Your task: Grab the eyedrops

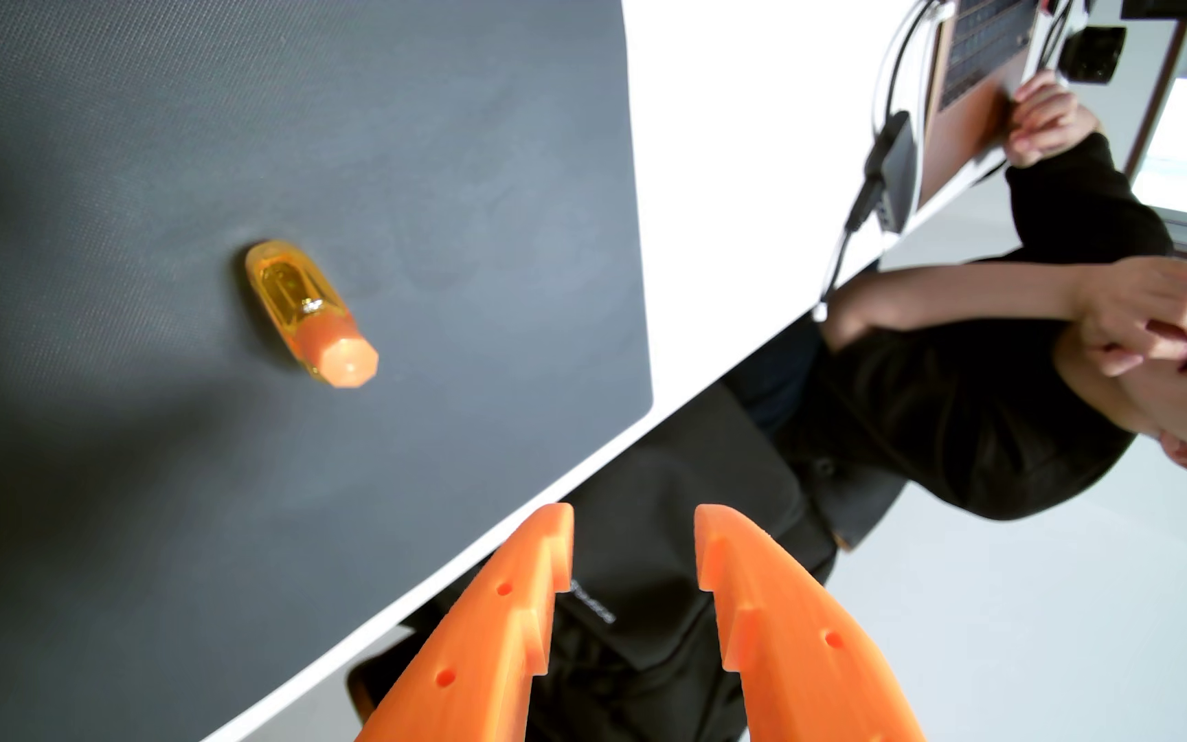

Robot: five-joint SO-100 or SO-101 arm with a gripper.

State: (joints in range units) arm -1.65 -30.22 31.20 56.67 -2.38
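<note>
The approach looks barely begun: the orange two-finger gripper, jaws parted and empty at bottom centre, must swing toward the small amber eyedrop bottle lying left of centre on the dark grey mat.

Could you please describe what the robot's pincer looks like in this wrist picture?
The pincer has two bright orange plastic fingers, seemingly 3D-printed with a matte finish. Each tapers to a rounded tip, with stepped, sawtooth-like notches along its inner edge and small round holes in its flat face. No cables or markings are visible on them.
</note>
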